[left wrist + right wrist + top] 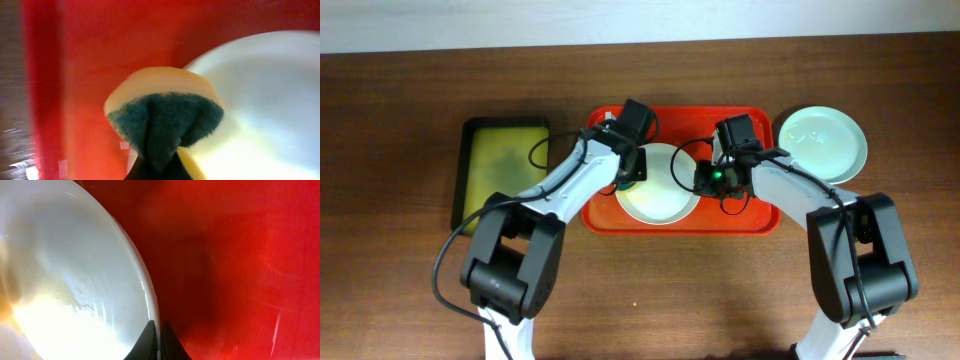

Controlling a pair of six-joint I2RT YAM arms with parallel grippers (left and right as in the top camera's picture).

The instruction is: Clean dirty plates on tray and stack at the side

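Red tray (670, 116) mid-bench, white plate (660, 197) lying in it | left hand (632, 166) clamped on sponge (165, 107) at plate's left edge | right hand (706, 178) pinching plate's right rim | blue-green plate (822, 143) on bench just right of tray

Plates visible: two, namely one white plate (658, 192) and one pale blue-green plate (823, 142). It cannot be determined whether further plates lie beneath the latter.
Trays: two, namely one red tray (680, 223) and one yellow-green tray (500, 170).
Sponges: one sponge (165, 107).
Arms: two, left arm (568, 182) and right arm (792, 186).
Grippers: two, left gripper (632, 172) and right gripper (710, 178).
Tables: one table (400, 300).
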